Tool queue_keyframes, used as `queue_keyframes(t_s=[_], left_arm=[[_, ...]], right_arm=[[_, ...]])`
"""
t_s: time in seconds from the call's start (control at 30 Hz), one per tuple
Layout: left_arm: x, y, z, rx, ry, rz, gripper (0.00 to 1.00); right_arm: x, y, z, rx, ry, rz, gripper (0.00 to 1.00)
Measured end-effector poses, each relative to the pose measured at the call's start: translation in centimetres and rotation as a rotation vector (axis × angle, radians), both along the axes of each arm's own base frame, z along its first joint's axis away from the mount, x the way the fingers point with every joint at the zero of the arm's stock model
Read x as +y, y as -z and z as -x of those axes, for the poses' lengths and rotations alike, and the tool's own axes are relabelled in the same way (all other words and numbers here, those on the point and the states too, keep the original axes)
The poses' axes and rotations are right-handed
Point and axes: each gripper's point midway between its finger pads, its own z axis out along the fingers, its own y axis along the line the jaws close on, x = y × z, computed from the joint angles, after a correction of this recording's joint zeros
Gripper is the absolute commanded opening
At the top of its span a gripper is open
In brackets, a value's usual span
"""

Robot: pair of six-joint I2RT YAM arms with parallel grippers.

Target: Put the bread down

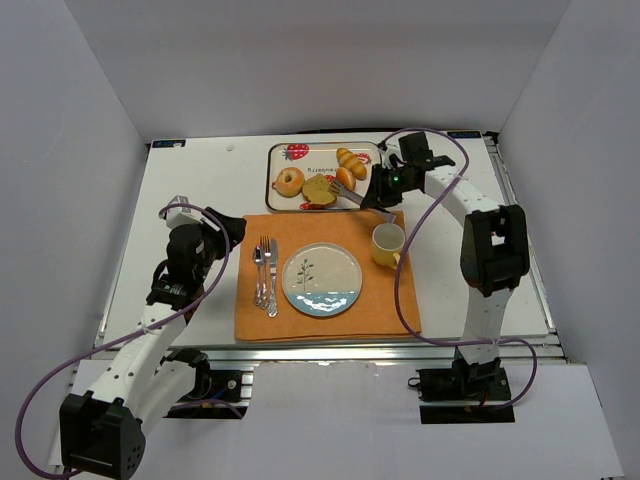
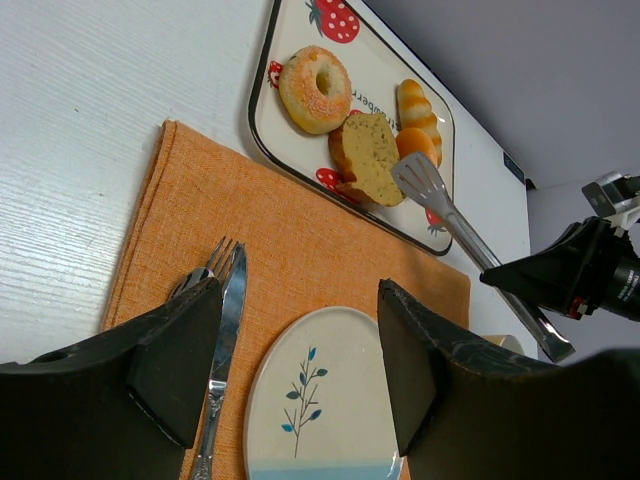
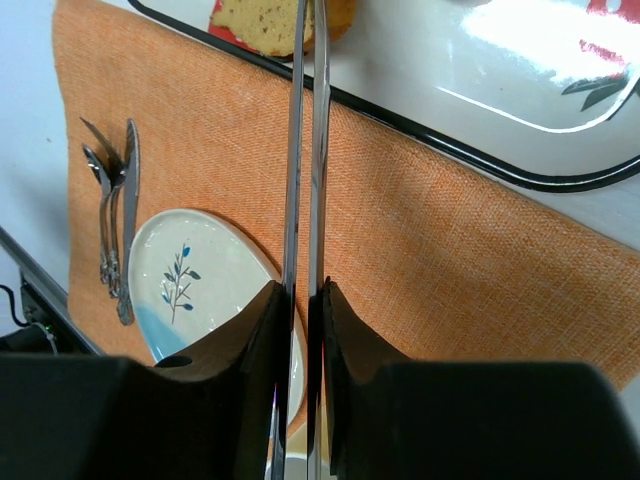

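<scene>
Right tool (image 3: 305, 292) closed on tongs (image 3: 295, 150), tips touching bread slice (image 3: 262, 20), left tool (image 2: 300, 295) wide open, empty

The table (image 1: 190, 180) is white, and in the left wrist view its surface shows a fine wood grain. Two things lie directly on it. A white tray (image 1: 320, 158) with a dark rim and strawberry pictures lies at the far side, near the middle. An orange cloth mat (image 1: 385, 300) lies flat just in front of it. The near rim of the tray touches the far edge of the mat and seems to lie partly over it.
</scene>
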Motion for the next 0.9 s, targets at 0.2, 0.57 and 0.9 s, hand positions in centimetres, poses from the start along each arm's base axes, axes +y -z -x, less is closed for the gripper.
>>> queue_keyframes(t_s=[0.2, 0.57, 0.9], left_arm=[[0.0, 0.0, 0.0, 0.000, -0.001, 0.002, 0.73], [0.0, -0.4, 0.1, -0.009, -0.003, 0.007, 0.73], [0.3, -0.7, 0.3, -0.020, -0.016, 0.009, 0.73]], right_arm=[[-0.4, -3.0, -0.5, -0.056, 0.006, -0.068, 0.11], [-0.2, -6.7, 1.9, -0.117, -0.065, -0.181, 0.06], [-1.6, -6.4, 12.8, -0.120, -0.327, -0.218, 0.00]])
